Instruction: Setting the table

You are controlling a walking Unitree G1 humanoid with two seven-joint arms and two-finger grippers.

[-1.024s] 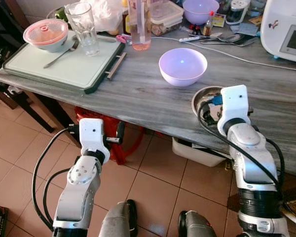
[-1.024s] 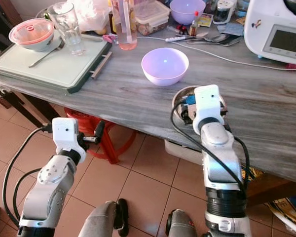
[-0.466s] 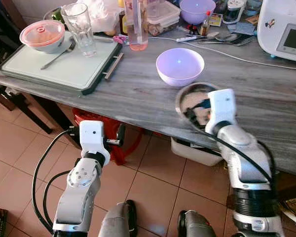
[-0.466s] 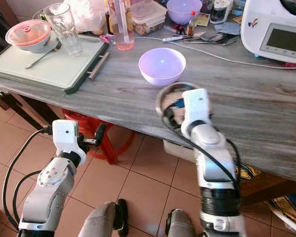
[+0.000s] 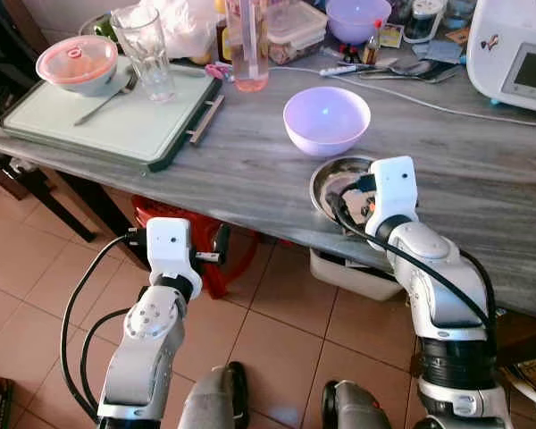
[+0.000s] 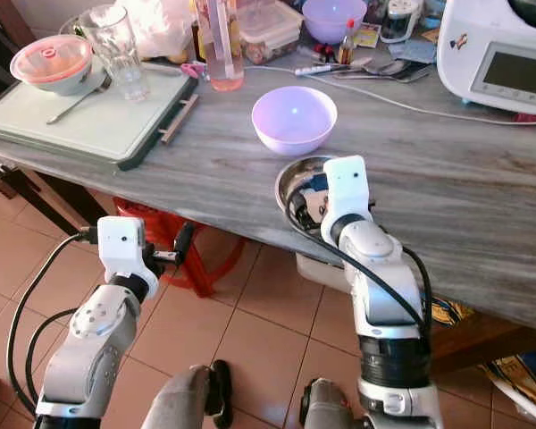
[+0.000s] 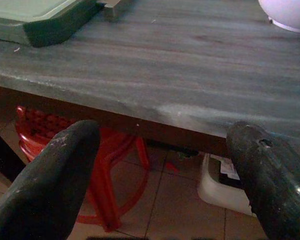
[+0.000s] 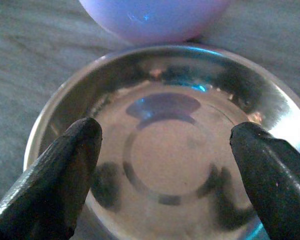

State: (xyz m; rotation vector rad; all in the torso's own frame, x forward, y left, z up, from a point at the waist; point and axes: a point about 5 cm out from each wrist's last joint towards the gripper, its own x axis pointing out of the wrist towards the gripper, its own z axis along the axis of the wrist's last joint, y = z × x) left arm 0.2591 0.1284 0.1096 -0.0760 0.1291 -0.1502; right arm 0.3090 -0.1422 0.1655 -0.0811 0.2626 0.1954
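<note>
1. Down low, the left gripper hangs in front of the bench edge, about level with the top. Its two fingers are spread wide and hold nothing.
2. Next, the right gripper is over the steel dish. Its fingers are spread wide, one over each side of the dish. They pinch nothing; I cannot tell if they touch the rim.
3. The dish sits on the bench near the front edge, right way up and empty. Just behind it is the purple bowl, so close that the two may touch.
4. So the step looks like putting the dish in its place, or letting go of it. The next move is probably to pull the gripper back and clear, without knocking the dish off the edge or bumping the bowl.
5. Farther back on the left is a green tray. On it are a glass, a fork and a bowl with a pink lid.
6. At the very back stand a pink bottle and a white machine.
</note>
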